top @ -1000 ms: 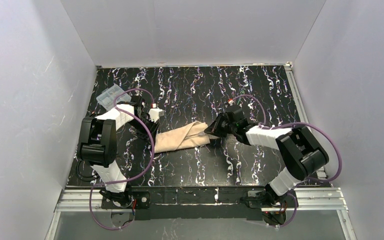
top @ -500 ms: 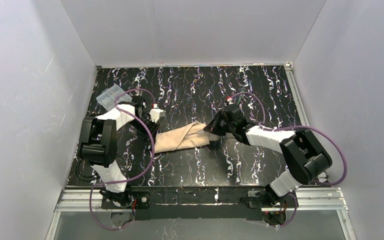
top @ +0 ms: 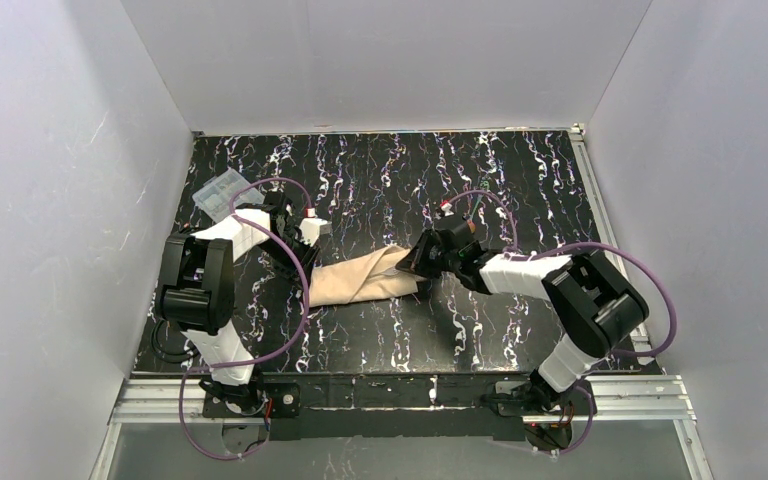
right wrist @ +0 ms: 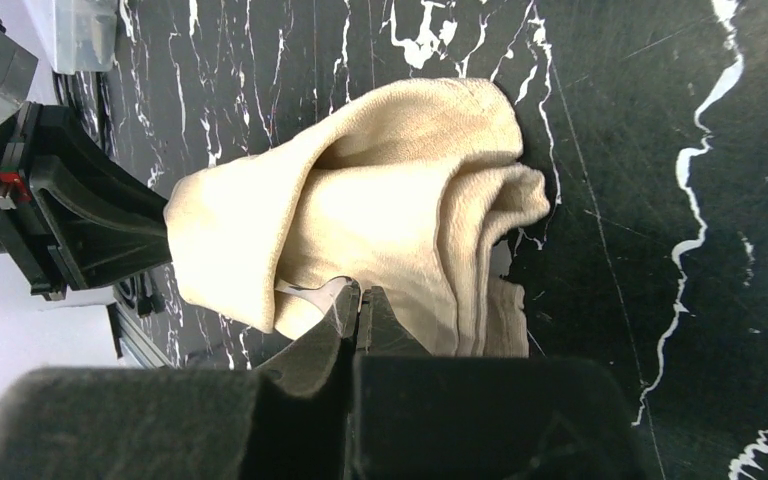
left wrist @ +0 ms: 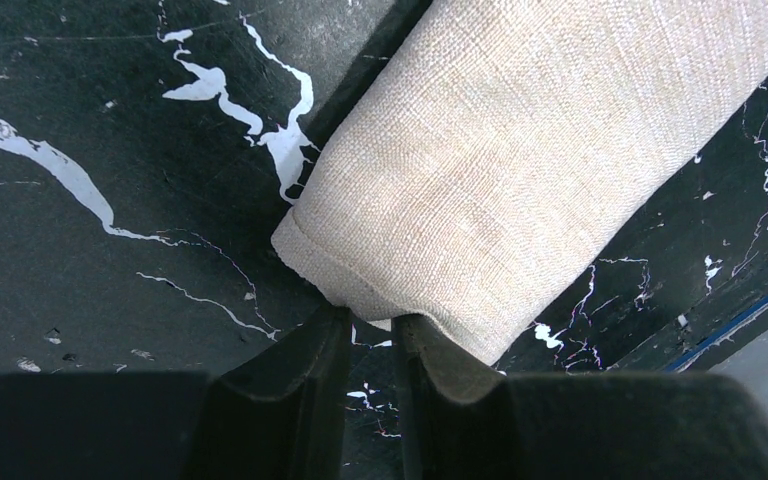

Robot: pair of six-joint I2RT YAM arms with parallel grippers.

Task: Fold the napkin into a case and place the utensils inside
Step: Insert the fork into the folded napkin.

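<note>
The napkin lies folded as a narrow tan case across the middle of the table, slanting up to the right. My left gripper is at its left end. In the left wrist view its jaws stand nearly together, with the hemmed end of the cloth pinched at their tips. My right gripper is at the bunched right end, shut on a thin silver utensil that pokes into the folds. Only that silver end shows. The rest of the utensils are hidden.
A clear plastic box sits at the table's far left, behind the left arm. The white enclosure walls stand close on three sides. The left gripper's black body shows beyond the cloth in the right wrist view.
My right gripper has moved left and a little toward the bases, further into the napkin's right end. The left arm stays put, its jaws a little narrower.
</note>
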